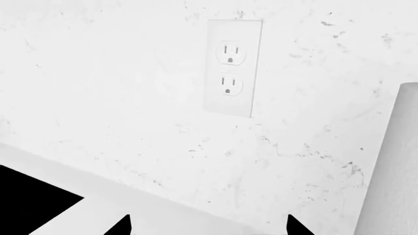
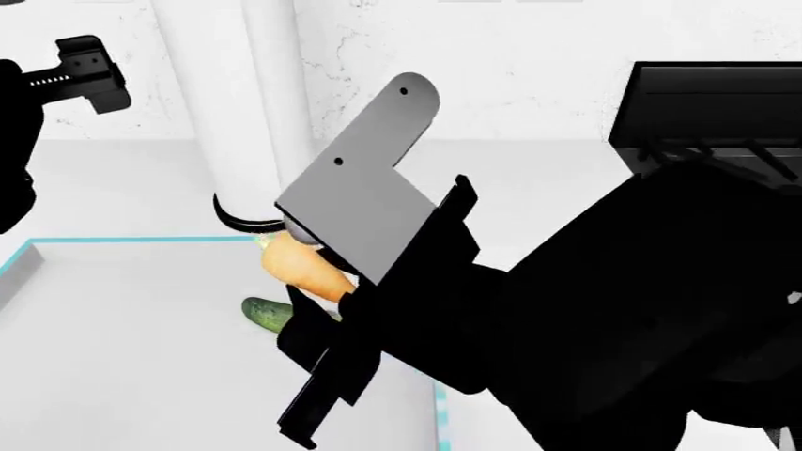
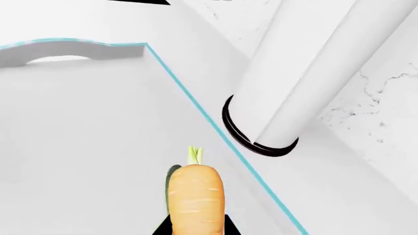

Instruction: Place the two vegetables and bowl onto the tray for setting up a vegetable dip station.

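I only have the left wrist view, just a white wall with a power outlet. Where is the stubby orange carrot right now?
Observer: The stubby orange carrot is held in the right gripper, above the white floor of the light-blue-rimmed tray.
Operator: Is the cucumber on the tray yet?
Observer: Yes, the head view shows the bumpy dark green cucumber lying on the tray floor, just below the carrot.
Operator: Anything close to the drop spot?
Observer: A tall white cylinder with a black base stands just outside the tray rim, beside the carrot.
Operator: And the white bowl?
Observer: No view shows it.
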Motion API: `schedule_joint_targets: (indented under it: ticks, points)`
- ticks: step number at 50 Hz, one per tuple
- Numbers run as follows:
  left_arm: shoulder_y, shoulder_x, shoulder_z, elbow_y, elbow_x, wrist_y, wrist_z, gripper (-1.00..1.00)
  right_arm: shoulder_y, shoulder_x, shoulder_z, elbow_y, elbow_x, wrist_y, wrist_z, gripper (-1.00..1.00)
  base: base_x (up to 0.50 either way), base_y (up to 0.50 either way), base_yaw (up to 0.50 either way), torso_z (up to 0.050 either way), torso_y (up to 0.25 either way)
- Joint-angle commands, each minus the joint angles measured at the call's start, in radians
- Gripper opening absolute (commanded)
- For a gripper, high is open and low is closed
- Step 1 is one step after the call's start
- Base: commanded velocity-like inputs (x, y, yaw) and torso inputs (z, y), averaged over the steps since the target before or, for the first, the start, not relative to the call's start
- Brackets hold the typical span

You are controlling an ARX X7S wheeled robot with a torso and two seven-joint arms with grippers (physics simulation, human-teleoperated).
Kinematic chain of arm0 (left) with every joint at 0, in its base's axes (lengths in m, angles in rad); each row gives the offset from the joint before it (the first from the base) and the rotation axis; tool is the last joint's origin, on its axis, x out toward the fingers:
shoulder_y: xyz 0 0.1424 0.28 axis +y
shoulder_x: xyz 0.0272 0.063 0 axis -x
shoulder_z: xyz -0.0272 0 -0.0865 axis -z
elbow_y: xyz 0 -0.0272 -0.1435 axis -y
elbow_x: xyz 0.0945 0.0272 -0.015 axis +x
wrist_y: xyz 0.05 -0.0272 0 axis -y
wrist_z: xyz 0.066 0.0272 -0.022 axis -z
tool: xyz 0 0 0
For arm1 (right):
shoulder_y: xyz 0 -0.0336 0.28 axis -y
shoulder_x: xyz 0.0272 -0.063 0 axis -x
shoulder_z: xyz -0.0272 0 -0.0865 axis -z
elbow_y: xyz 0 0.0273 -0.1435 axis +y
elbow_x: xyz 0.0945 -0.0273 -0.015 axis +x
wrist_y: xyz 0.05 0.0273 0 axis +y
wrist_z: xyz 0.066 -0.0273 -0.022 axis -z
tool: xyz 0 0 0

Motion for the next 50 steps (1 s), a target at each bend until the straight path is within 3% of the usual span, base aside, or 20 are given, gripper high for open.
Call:
schedule_joint_targets:
  ticks: [1,34,35,50]
  points:
    - [0.004,0.002,0.003,-0.001,0.003,0.002,0.001,1.0,-0.03,-0.024,-0.006,0.017,-0.057,0.01,-0.048,-1.0,0.0,0.0,0.0,0.0,0.0]
    - [0.02,-0.003,0.001,0.001,0.002,0.007,0.0,1.0,-0.025,-0.025,-0.043,-0.002,-0.039,-0.01,-0.034,-1.0,0.0,0.0,0.0,0.0,0.0]
    - [0.02,-0.003,0.001,0.002,0.002,0.007,0.001,1.0,-0.022,-0.021,-0.044,0.0,-0.043,-0.007,-0.034,1.0,0.0,0.0,0.0,0.0,0.0]
    - [0.027,-0.002,0.003,-0.003,0.006,0.014,0.005,1.0,0.005,-0.008,-0.045,-0.001,-0.019,-0.024,-0.015,1.0,0.0,0.0,0.0,0.0,0.0]
